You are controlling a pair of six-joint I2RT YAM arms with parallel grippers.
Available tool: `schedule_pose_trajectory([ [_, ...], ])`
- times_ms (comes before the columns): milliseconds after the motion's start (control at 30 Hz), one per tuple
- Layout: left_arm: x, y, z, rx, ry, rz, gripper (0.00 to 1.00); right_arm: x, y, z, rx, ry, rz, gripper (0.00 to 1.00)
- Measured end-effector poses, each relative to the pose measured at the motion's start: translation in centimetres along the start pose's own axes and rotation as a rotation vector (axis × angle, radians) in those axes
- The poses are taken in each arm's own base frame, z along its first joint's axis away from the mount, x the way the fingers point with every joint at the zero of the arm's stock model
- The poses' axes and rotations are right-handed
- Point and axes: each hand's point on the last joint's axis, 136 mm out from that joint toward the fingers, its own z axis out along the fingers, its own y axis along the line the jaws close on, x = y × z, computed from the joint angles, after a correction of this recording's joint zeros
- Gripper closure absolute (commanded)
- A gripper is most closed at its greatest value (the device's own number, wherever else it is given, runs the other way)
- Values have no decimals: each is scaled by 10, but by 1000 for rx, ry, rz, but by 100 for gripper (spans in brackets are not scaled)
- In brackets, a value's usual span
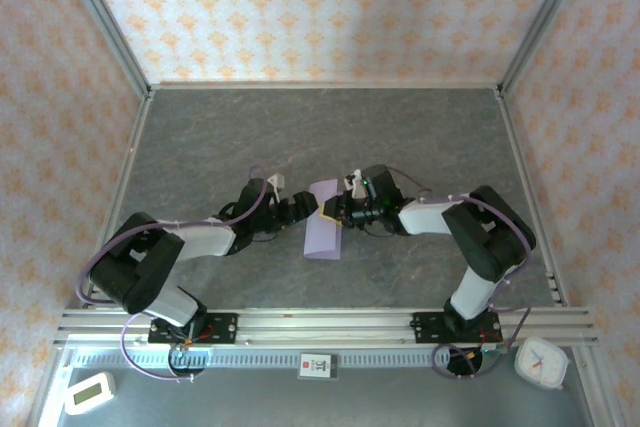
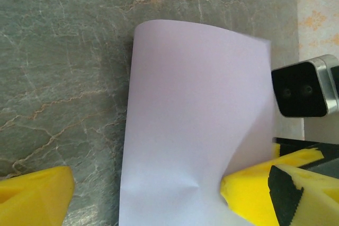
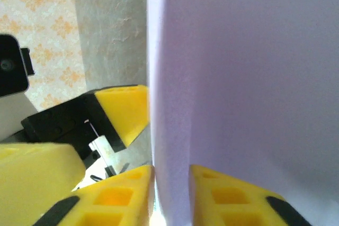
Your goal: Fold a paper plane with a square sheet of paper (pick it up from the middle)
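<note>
Centre of the top view: square sheet of paper [image 1: 323, 232] pinched in right gripper [image 3: 172, 175], left gripper [image 1: 303, 209] spread wide beside it; sheet bowed, no plane creases yet, folding mostly ahead.

The left arm [image 1: 185, 242] and the right arm [image 1: 470, 227] are each built of bulky black joint housings joined by smooth white link shells, and each stands on a black base [image 1: 455, 327]. A thin lilac cable [image 1: 95, 259] loops along the left arm. The right gripper [image 3: 169, 172] has bright yellow plastic fingers [image 3: 114, 205] with square moulded pockets and black ribbed pads. The left gripper [image 2: 145, 181] has fingers [image 2: 34, 194] of the same yellow. The right wrist's camera [image 2: 306, 89] is a black face in a silver case.
</note>
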Motion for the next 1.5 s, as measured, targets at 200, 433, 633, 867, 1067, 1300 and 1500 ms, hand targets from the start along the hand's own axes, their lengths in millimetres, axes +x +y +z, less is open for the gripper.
schedule_pose_trajectory([
  [200,1,1,0,0,1,3,4,-2,-7,9,-7,1,28,99],
  [433,7,3,0,7,9,-4,4,-6,7,10,-75,-1,26,96],
  [633,9,1,0,38,-4,-30,4,-5,9,12,-87,2,43,83],
  [867,6,-1,-1,52,-22,-44,4,-6,5,14,-77,-1,58,67],
  [1067,5,-1,-1,51,-25,-45,3,-6,0,14,-60,-1,70,57],
  [1300,1,2,-1,41,-41,-70,3,-10,4,22,-65,13,66,73],
  [1500,0,1,-1,44,-45,-83,2,-11,19,26,-105,19,53,98],
])
